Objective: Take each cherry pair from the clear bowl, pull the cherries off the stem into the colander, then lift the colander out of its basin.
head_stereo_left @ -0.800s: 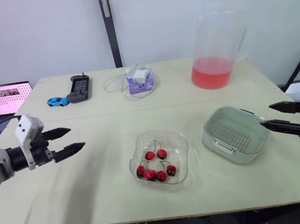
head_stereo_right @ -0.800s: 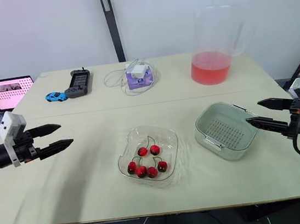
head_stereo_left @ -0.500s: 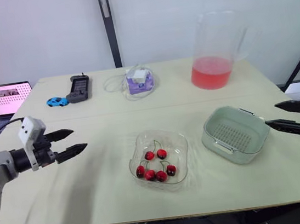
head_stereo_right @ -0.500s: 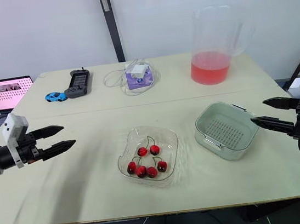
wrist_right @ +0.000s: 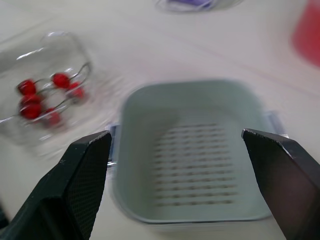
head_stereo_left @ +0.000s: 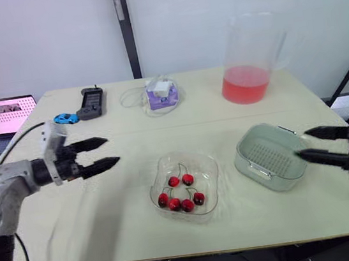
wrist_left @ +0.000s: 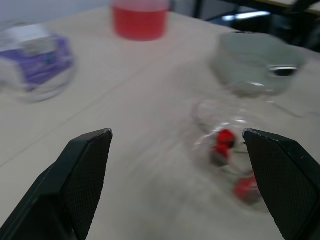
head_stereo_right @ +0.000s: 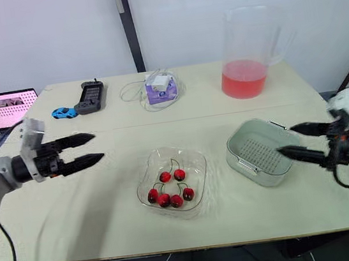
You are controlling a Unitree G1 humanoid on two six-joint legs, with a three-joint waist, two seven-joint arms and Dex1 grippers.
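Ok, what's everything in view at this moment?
cherries: six, red, in the bowl
clear bowl: one, table centre front
colander: one, pale green, right of the bowl
pitcher: one, clear, red liquid, far right
box: one, purple, white cable around it, far centre
handheld device: one, black, far left
toy car: one, blue, beside the device
laptop: one, open, off the left edge
table: one, beige
left hand: open, left of the bowl
right hand: open, at the colander's right
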